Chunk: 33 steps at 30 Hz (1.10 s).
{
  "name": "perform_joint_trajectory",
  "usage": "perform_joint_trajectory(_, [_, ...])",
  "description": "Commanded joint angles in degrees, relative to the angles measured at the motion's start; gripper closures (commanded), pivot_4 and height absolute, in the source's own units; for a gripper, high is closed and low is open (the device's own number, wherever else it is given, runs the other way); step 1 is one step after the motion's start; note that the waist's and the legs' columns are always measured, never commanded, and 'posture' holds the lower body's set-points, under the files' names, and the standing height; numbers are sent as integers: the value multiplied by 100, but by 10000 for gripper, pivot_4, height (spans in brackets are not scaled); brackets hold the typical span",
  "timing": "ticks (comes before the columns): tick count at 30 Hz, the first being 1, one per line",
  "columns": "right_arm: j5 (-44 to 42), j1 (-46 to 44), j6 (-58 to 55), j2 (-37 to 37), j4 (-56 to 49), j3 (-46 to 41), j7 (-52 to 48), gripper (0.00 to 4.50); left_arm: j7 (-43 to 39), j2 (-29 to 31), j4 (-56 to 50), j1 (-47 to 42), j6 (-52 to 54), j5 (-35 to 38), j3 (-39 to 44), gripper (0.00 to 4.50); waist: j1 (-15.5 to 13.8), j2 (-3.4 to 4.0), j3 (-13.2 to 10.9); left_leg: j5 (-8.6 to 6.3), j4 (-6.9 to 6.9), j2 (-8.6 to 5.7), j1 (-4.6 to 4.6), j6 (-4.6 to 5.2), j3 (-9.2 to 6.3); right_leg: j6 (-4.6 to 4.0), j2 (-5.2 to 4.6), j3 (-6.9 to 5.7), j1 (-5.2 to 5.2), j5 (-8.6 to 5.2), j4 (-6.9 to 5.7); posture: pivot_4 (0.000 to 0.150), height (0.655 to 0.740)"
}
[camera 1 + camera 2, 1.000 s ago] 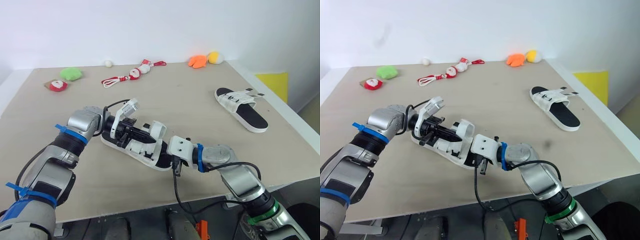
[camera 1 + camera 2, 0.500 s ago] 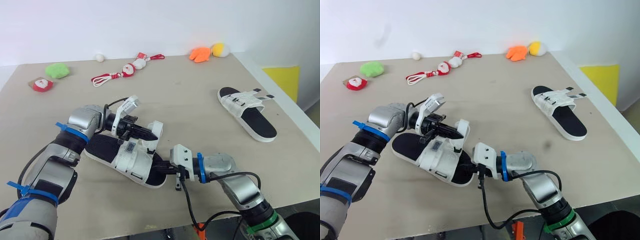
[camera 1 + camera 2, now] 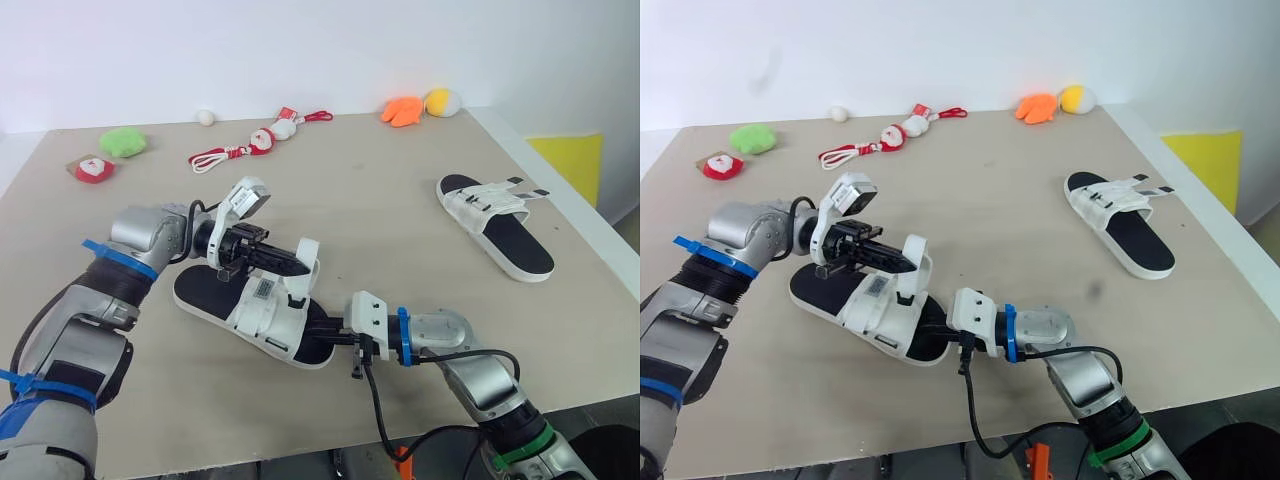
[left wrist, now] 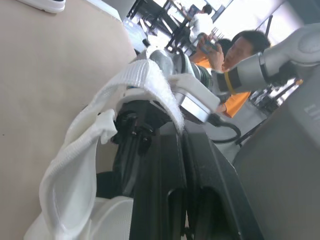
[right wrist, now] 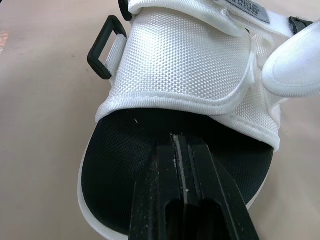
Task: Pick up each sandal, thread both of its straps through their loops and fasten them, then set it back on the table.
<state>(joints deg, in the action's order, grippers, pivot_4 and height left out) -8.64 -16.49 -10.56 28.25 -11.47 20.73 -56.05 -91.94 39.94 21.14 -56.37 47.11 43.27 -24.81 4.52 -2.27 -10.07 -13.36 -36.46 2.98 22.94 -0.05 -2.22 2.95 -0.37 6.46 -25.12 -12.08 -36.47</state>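
Observation:
The near sandal (image 3: 262, 312), white with a black footbed, lies on the table (image 3: 380, 210) between my arms. My left gripper (image 3: 297, 264) is above its middle, shut on the end of a white strap (image 4: 159, 89) that it holds raised over the sandal. My right gripper (image 3: 324, 335) is shut, its fingertips (image 5: 182, 142) resting on the black footbed at the toe end, just under the front strap band (image 5: 185, 65). A black loop (image 5: 104, 55) sticks out at the side of that band. The second sandal (image 3: 496, 225) lies at the right of the table, its straps loose.
Along the far edge lie a green plush (image 3: 122, 141), a red and white toy (image 3: 91, 168), a red cord with small dolls (image 3: 256, 144), a white ball (image 3: 206, 117), and orange (image 3: 402, 110) and yellow (image 3: 441, 101) plush toys. A person (image 4: 242, 47) sits beyond the table.
The camera has shifted. The sandal still lies flat, heel to the left. My left wrist has turned and the strap end has moved slightly left.

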Motion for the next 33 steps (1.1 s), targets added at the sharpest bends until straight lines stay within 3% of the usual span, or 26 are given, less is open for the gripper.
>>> perform_joint_trajectory(1, [423, 87, -39, 150, 441, 270, 7, 45000, -56, 234, -364, 174, -293, 14, -356, 44265, 0, 1, 0, 0, 0, -1, -2, 0, -2, -1, 1, 0, 0, -1, -6, 1500, 7400])
perform_joint_trajectory(14, [784, 44, 162, 263, 633, 427, 79, 45000, -56, 474, -583, 391, -686, 70, -950, 44265, -7, 2, 3, 14, -2, -3, -46, -23, -30, -39, 15, -6, 30, -23, -52, 1500, 7400])
perform_joint_trajectory(33, [784, 3, 161, 229, 667, 487, 180, 45000, -56, 540, -901, 319, -89, 420, -498, 44265, -6, 4, 4, 19, -6, -3, -52, -28, -39, -41, 22, -6, 36, -24, -64, 1500, 7400])
